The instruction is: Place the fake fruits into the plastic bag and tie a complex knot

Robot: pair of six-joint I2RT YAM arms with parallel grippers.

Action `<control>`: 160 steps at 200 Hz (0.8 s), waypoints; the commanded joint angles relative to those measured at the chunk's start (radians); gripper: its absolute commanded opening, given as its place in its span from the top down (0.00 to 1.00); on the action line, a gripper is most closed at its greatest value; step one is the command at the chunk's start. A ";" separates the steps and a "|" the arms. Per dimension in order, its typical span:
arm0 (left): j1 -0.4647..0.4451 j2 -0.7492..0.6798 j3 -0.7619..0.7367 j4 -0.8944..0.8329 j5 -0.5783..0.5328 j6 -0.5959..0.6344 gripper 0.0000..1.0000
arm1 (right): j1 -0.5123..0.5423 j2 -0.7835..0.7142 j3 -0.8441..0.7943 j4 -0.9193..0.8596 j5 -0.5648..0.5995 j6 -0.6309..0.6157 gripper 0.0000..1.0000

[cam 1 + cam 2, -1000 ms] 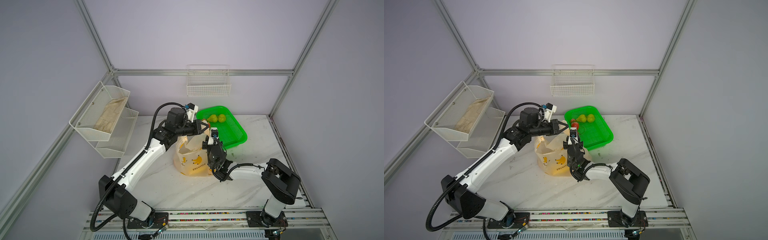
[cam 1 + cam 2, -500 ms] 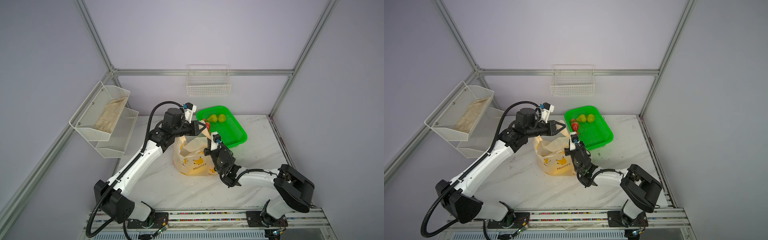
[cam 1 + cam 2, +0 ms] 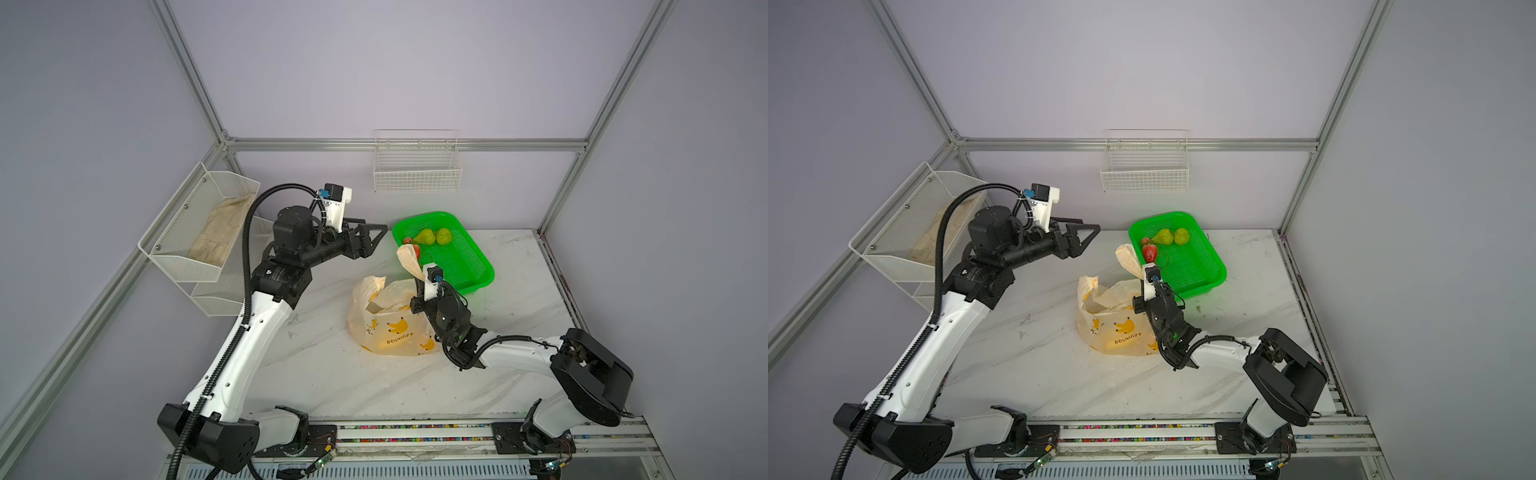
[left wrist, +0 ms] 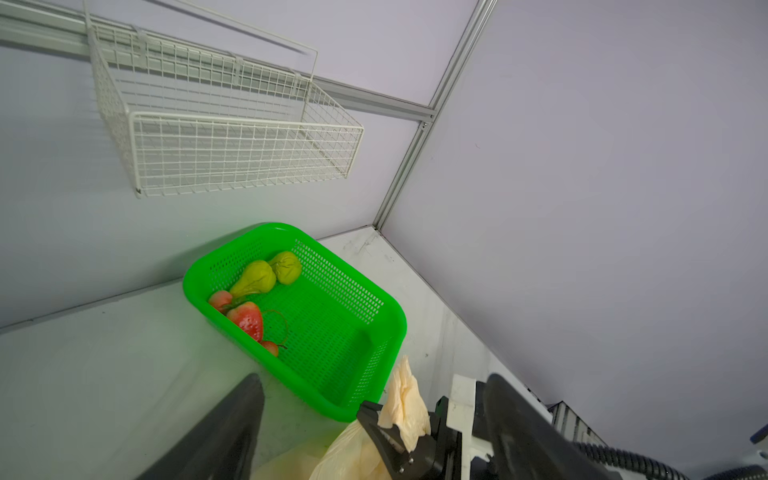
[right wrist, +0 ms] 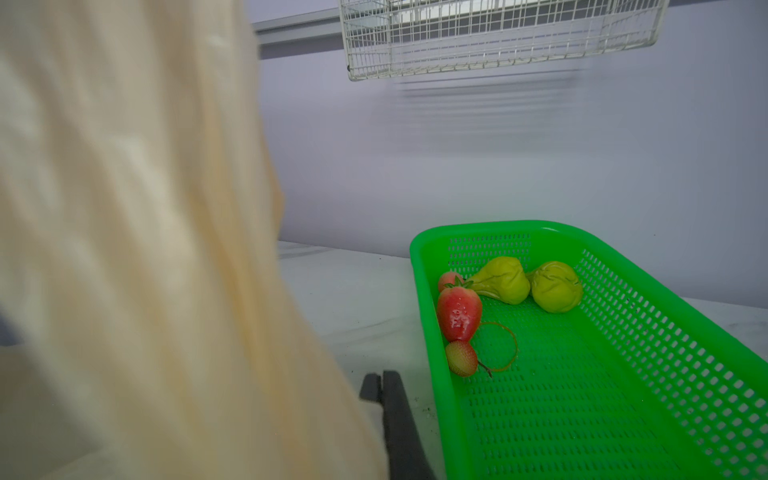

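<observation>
Both top views: white marble tabletop (image 3: pixel 332 382), lilac walls (image 3: pixel 415 83). The translucent cream banana-print plastic bag (image 3: pixel 395 332) stands mid-table beside the green mesh basket (image 3: pixel 484 272); my left gripper (image 3: pixel 374 225) gapes empty.
Left wrist: right gripper (image 4: pixel 401 432) pinches the bag's handle (image 4: pixel 405 395).
Right wrist: green pears (image 5: pixel 503 280) and red strawberries (image 5: pixel 459 311) lie in the basket.

Our left arm stretches forward, wrist level, and our left gripper (image 3: pixel 374 232) hangs with jaws spread wide. Ahead of and below its fingertips, our right gripper (image 4: pixel 390 426) points level from a low, folded arm, clamped on a handle of the plastic bag (image 3: pixel 395 328).
</observation>
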 commanded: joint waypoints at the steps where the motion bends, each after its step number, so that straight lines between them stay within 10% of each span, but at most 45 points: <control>1: 0.055 -0.131 -0.073 -0.052 0.055 0.158 0.14 | -0.017 -0.040 0.001 -0.033 -0.044 0.063 1.00; 44: 0.105 -0.322 -0.247 -0.149 0.287 0.333 0.09 | -0.049 -0.065 0.019 -0.097 -0.139 0.109 1.00; 78: 0.107 -0.400 -0.310 -0.301 0.251 0.552 0.03 | -0.057 -0.083 0.032 -0.135 -0.171 0.113 1.00; 160: 0.144 -0.216 -0.335 -0.254 0.274 0.842 0.10 | -0.057 -0.106 0.038 -0.152 -0.185 0.102 1.00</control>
